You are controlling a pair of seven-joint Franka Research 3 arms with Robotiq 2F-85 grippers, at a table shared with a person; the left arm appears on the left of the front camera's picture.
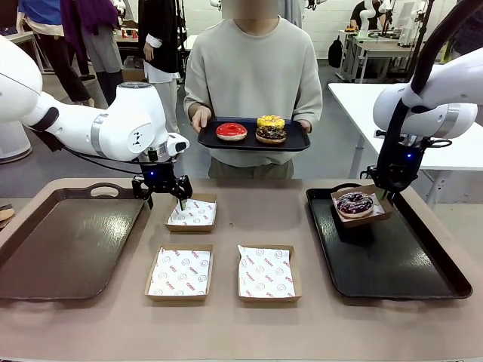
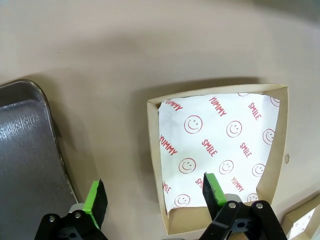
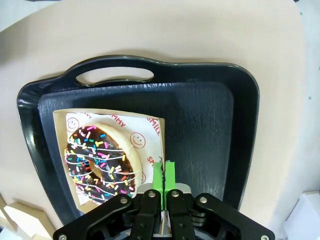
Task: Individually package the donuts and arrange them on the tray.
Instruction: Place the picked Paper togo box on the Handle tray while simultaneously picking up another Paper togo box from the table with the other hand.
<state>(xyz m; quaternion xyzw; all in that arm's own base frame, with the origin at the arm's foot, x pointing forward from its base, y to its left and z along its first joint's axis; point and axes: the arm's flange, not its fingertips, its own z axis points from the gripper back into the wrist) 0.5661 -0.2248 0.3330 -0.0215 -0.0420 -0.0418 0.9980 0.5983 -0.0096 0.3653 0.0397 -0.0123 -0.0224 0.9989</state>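
While the right gripper (image 1: 389,194), pinched shut on the one filled box (image 1: 375,213), holds the sprinkled donut (image 1: 354,202) at the right tray's (image 1: 407,275) far end, the left gripper (image 1: 166,202) hangs wide over the far empty box (image 1: 191,213), and three donuts (image 1: 231,131) wait unpacked on the person's tray (image 1: 210,142).

– What's printed on the white paper liner (image 2: 220,140) in the brown cardboard box (image 2: 154,165) farther from the tabletop's near edge?
– Red capitals, repeated all over: YUMMY and SMILE, with red smiley faces between them.
– And under the sprinkled donut (image 3: 100,162)?
– The second liner (image 3: 145,135), in the donut's box (image 3: 60,130), has the same print: SMILE at a corner, part of YUMMY.
– The two near-edge liners (image 1: 181,273) (image 1: 264,273)?
– Red marks, too small to read.
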